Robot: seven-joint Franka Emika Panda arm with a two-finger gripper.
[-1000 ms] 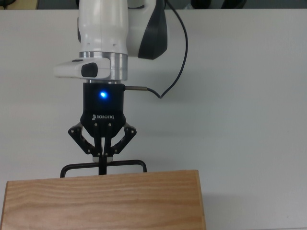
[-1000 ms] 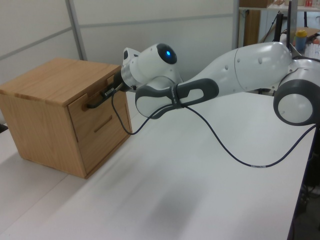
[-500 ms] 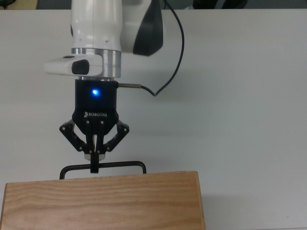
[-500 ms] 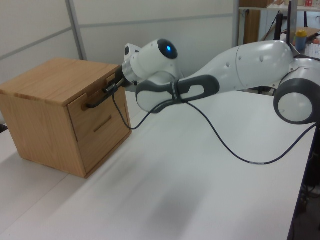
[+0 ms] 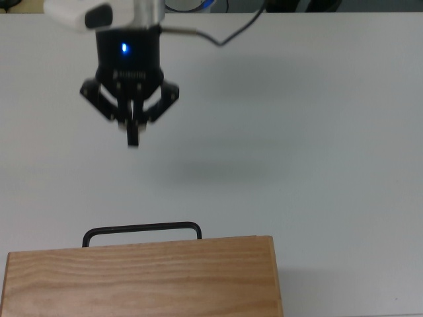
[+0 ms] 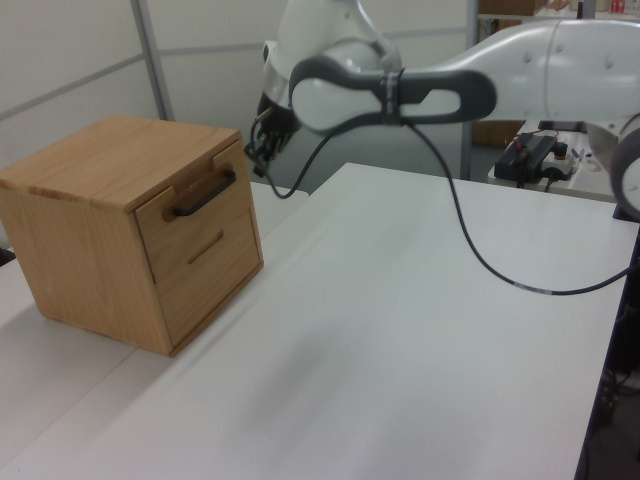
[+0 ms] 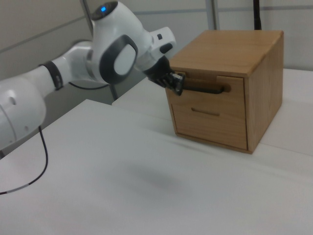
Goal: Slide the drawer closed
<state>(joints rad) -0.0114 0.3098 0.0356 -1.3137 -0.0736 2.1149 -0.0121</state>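
Drawer [image 6: 196, 228] at cabinet [image 6: 95, 165] top, front looks flush. My gripper [image 5: 133, 135] pinched together, holds nothing, well apart from handle [image 5: 141, 230]. I judge no more push needed; retreat straight.

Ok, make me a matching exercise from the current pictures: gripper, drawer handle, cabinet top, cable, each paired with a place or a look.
Things:
1. gripper
2. drawer handle
3. cabinet top
4. cable

Descriptions:
A. grained light wood slab along the bottom edge of the top view
B. thin black bar sticking out just past the cabinet's edge in the top view
C. black, with a blue light, off the handle near the upper edge of the top view
D. dark line sagging from the arm toward the white table in the left view

Pairs: 1-C, 2-B, 3-A, 4-D
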